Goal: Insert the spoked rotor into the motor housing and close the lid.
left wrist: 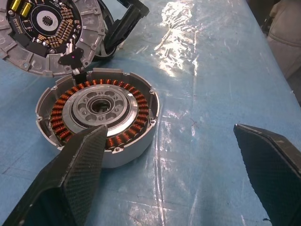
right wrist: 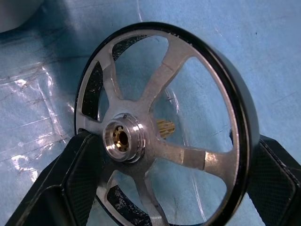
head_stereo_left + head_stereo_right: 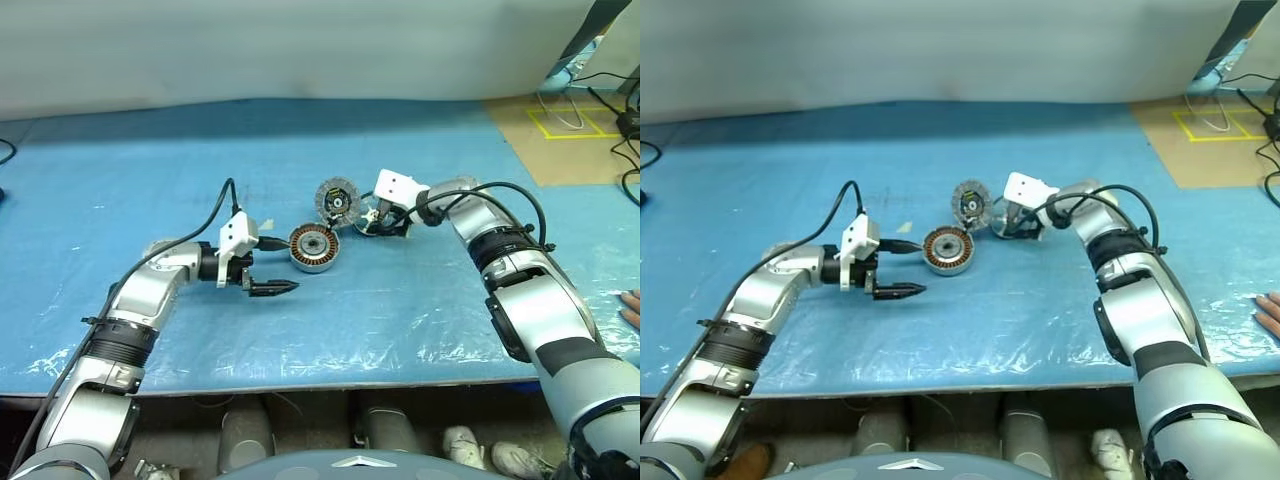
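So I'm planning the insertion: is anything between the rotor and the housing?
Nothing visible. The rotor sits between the right gripper's fingers; the housing lies open-topped nearby, the lid leaning behind it, off that path.

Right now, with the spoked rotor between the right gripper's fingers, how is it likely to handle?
The spoked rotor looks like rigid metal, so probably stiff and fairly heavy for its size. Its smooth dark rim could slip between the right gripper's fingers. Being round, it would likely roll if released on edge.
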`<action>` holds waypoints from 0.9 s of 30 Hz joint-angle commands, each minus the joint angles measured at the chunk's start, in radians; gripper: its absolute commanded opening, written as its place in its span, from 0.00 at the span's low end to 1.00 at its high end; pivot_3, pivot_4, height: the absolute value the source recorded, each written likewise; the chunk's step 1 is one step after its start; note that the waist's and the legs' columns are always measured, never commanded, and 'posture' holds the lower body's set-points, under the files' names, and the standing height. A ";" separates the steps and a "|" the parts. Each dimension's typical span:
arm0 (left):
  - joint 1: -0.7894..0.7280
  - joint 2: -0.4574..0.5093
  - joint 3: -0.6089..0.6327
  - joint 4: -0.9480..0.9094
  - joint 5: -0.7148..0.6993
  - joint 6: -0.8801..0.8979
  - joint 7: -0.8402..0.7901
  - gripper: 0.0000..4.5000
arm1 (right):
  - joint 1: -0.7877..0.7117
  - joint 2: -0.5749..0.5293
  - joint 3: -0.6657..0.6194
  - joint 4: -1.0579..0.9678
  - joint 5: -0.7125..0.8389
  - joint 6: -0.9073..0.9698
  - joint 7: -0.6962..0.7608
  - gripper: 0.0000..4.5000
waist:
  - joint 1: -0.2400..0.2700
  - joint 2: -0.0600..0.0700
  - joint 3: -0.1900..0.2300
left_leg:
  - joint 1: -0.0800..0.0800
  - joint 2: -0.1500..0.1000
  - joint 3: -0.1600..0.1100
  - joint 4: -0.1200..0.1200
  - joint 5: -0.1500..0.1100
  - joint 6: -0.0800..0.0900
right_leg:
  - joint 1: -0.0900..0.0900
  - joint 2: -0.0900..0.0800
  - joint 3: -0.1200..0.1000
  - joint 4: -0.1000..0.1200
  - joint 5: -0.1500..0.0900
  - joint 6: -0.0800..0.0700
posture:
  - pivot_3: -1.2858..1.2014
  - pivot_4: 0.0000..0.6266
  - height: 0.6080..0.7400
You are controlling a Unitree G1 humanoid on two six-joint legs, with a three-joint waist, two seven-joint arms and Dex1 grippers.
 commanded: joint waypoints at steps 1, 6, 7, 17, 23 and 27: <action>-0.012 0.002 0.005 -0.034 -0.005 0.004 0.001 1.00 | 0.016 -0.017 0.014 -0.031 -0.026 -0.004 -0.004 0.98 | 0.000 0.000 0.000 | 0.000 0.000 0.000 0.000 0.000 0.000 | 0.000 0.000 0.000 0.000 0.000 0.000 | 0.52 0.24 1.00; -0.021 0.000 0.003 -0.035 -0.006 0.012 0.001 1.00 | 0.026 -0.055 0.021 -0.082 -0.041 -0.018 0.013 0.98 | 0.003 0.000 0.000 | 0.000 0.000 0.000 0.000 0.000 0.000 | 0.000 0.000 0.000 0.000 0.000 0.000 | 0.52 0.24 1.00; -0.021 -0.001 0.002 -0.036 -0.007 0.014 -0.001 1.00 | 0.030 -0.062 0.020 -0.091 -0.041 -0.017 0.017 0.98 | 0.004 0.000 0.000 | 0.000 0.000 0.000 0.000 0.000 0.000 | 0.000 0.000 0.000 -0.001 0.000 0.000 | 0.52 0.24 1.00; -0.022 -0.007 -0.003 -0.031 -0.006 0.016 -0.004 1.00 | 0.100 -0.129 0.034 -0.203 -0.055 0.032 0.109 0.98 | 0.007 0.000 0.000 | 0.000 0.000 0.000 0.000 0.000 0.000 | 0.000 0.000 0.000 -0.001 0.000 0.000 | 0.52 0.24 1.00; -0.009 -0.001 0.000 -0.035 -0.007 0.016 -0.006 1.00 | 0.242 -0.219 0.045 -0.507 -0.003 0.027 0.302 0.98 | 0.016 -0.001 0.000 | 0.000 0.000 0.000 0.000 0.000 0.000 | 0.000 0.000 0.000 -0.001 0.000 0.000 | 0.52 0.24 1.00; -0.001 0.000 -0.002 -0.037 -0.007 0.015 -0.005 1.00 | 0.258 -0.225 0.021 -0.573 0.003 0.090 0.294 0.98 | 0.016 -0.001 0.000 | 0.001 0.000 0.000 -0.001 0.000 0.000 | 0.000 0.001 0.001 -0.001 0.000 0.000 | 0.52 0.24 1.00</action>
